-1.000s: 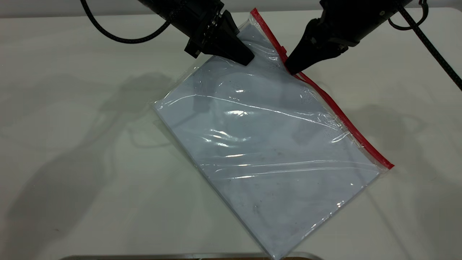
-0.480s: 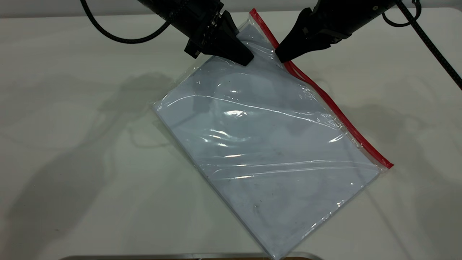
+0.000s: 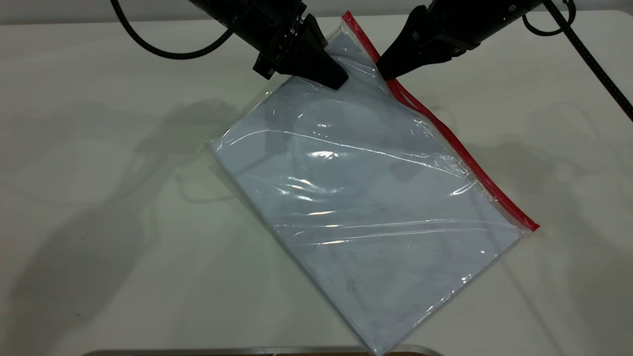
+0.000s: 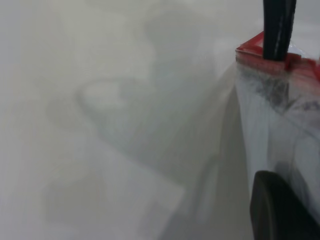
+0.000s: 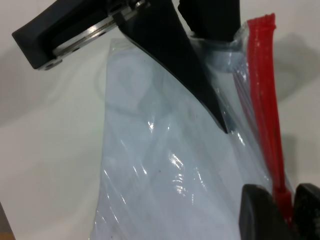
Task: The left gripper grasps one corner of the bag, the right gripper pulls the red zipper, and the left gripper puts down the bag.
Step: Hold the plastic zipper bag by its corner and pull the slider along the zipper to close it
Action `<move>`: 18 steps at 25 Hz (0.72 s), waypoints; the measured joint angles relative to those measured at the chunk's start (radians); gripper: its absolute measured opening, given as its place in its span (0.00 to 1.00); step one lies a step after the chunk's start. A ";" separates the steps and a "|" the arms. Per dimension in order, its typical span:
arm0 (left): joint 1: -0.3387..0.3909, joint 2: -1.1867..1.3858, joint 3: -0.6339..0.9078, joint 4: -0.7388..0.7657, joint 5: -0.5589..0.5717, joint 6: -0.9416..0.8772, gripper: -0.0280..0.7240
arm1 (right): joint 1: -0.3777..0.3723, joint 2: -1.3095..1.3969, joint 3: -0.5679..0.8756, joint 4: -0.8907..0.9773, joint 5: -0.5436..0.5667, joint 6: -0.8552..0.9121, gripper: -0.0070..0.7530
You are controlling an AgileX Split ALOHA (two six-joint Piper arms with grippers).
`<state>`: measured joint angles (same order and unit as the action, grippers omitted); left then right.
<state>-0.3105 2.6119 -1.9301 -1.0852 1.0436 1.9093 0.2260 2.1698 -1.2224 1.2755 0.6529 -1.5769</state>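
A matte white table point(image 3: 89, 198) holds a large flat bag point(image 3: 366, 198) of clear, crinkled plastic, lying at a slant with glossy creases across its face. Inside the bag is a stack of smooth, pale bluish-white paper sheets point(image 3: 346, 257) that fills nearly all of it.

Left of the bag's far end, the left gripper point(image 3: 339, 79), black and wedge-shaped with a braided black cable point(image 3: 163, 49) looping behind it, is clamped on the bag just below its far corner point(image 3: 346, 22). That end of the bag is raised off the table while the near end lies flat. In the left wrist view one thin black finger point(image 4: 278, 30) of the right gripper crosses the red edge at the corner; the left gripper's own finger sits blurred close to the lens, so the pinch there is likely but not sharply seen.

Along the bag's right long edge runs the zipper point(image 3: 465, 153), a thin, stiff red strip from the far corner to the near right corner. The right gripper point(image 3: 384, 73), black with tapered pointed jaws, meets this strip a short way down from the far corner. In the right wrist view its two fingertips point(image 5: 260, 210) sit close together on either side of the red strip, closing on it. The slider tab cannot be made out there.

At the table's near edge, below the bag, a thin metallic rim point(image 3: 257, 351) shows.
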 joint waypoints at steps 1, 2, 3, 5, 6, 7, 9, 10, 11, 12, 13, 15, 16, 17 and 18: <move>0.000 0.000 0.000 0.000 0.000 -0.001 0.11 | 0.000 0.000 0.000 0.000 0.000 -0.001 0.24; 0.000 0.000 0.000 0.000 0.000 -0.001 0.11 | 0.000 0.000 0.000 0.000 0.000 -0.002 0.22; 0.000 0.000 0.000 0.000 0.000 -0.001 0.11 | 0.000 0.000 0.000 0.000 0.000 -0.002 0.20; 0.000 0.000 0.000 -0.001 0.000 -0.001 0.11 | 0.000 0.000 0.000 0.000 -0.001 -0.002 0.15; 0.000 0.000 0.000 -0.001 0.000 -0.001 0.11 | 0.000 0.000 0.000 0.000 -0.004 -0.002 0.12; 0.000 0.000 0.000 -0.001 0.000 -0.001 0.11 | 0.000 0.000 0.000 0.000 -0.004 -0.002 0.11; 0.000 0.000 0.000 -0.001 0.000 -0.001 0.11 | 0.000 0.000 0.000 0.000 -0.004 -0.003 0.08; 0.000 0.000 0.000 -0.001 0.000 -0.001 0.11 | 0.000 0.000 0.000 0.000 -0.004 -0.003 0.07; 0.000 0.000 0.000 -0.001 0.000 -0.001 0.11 | 0.000 0.000 0.000 0.000 -0.004 -0.004 0.06; 0.000 0.000 0.000 -0.001 0.000 -0.001 0.11 | 0.000 0.000 0.000 0.000 -0.004 -0.004 0.05; 0.000 0.000 0.000 -0.001 0.000 -0.001 0.11 | 0.000 0.000 0.000 -0.001 -0.004 -0.005 0.05; 0.000 0.000 0.000 -0.002 0.000 -0.001 0.11 | 0.000 0.000 0.000 -0.003 -0.004 -0.005 0.05; 0.000 0.000 0.000 -0.002 0.000 -0.001 0.11 | 0.000 0.000 0.000 -0.008 -0.004 -0.005 0.05; 0.000 0.000 0.000 -0.002 0.000 -0.001 0.11 | 0.000 0.000 0.000 -0.013 -0.004 -0.003 0.05; 0.000 0.000 0.000 -0.002 0.000 -0.001 0.11 | 0.000 0.000 0.000 -0.024 -0.004 0.003 0.05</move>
<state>-0.3105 2.6119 -1.9301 -1.0871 1.0436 1.9084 0.2260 2.1698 -1.2224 1.2512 0.6492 -1.5742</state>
